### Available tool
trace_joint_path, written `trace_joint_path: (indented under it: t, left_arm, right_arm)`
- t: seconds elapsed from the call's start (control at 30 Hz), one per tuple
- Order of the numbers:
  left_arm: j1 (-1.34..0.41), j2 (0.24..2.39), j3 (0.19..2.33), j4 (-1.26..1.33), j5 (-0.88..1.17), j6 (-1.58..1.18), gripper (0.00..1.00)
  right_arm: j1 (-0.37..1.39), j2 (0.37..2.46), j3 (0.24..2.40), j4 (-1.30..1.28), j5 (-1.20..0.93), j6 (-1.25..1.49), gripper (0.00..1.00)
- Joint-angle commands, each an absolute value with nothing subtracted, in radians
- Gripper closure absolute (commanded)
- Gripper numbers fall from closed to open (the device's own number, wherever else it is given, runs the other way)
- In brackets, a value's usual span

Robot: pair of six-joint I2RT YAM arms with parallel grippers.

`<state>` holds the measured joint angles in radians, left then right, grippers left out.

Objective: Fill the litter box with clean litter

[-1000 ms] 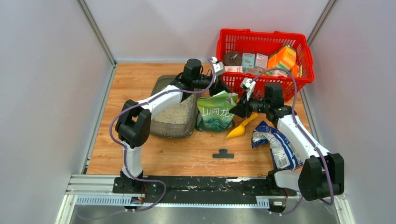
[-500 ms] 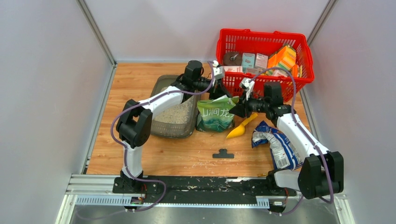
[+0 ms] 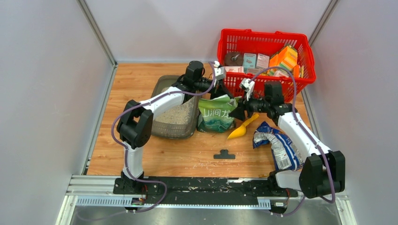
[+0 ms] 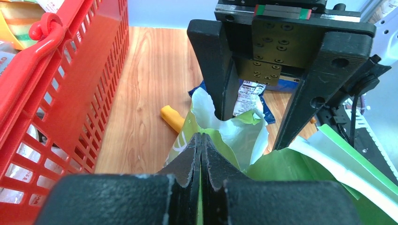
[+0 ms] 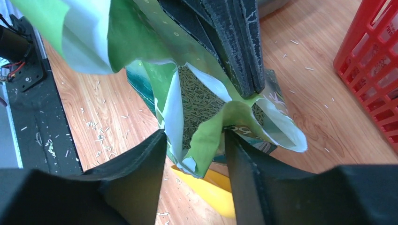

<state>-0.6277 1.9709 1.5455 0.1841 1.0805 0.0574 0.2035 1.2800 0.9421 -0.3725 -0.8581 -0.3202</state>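
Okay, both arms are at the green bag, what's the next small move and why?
Probably open the left tool: the right one is open, straddling a flap of the bag, while the left tool is shut on the other edge.

Only legible text: white Chinese characters "山涧龙" on the face of the green printed plastic bag [image 3: 216, 117]. At its 4 o'clock, print on the crumpled blue-and-white foil bag [image 3: 277, 146] is too small to read. At 1 o'clock, labels on the cartons in the red plastic basket [image 3: 263, 35] are unreadable.
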Motion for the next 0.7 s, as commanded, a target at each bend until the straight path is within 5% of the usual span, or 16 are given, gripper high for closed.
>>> trace_joint_path:
  t: [0.0, 0.17, 0.47, 0.67]
  left_arm:
    - [-0.638, 1.976, 1.557, 0.219, 1.101, 0.068, 0.97]
    - [-0.634, 1.979, 1.571, 0.229, 1.057, 0.055, 0.94]
    - [-0.585, 1.905, 1.597, 0.245, 0.930, -0.020, 0.55]
    - [-0.540, 1.796, 1.578, 0.158, 0.871, -0.025, 0.53]
  right_arm:
    - [0.212, 1.241, 0.979, -0.390, -0.819, -0.359, 0.42]
    - [0.209, 1.217, 1.000, -0.452, -0.793, -0.394, 0.36]
    - [0.111, 1.154, 1.031, -0.592, -0.802, -0.446, 0.17]
    - [0.035, 1.192, 1.040, -0.569, -0.926, -0.515, 0.00]
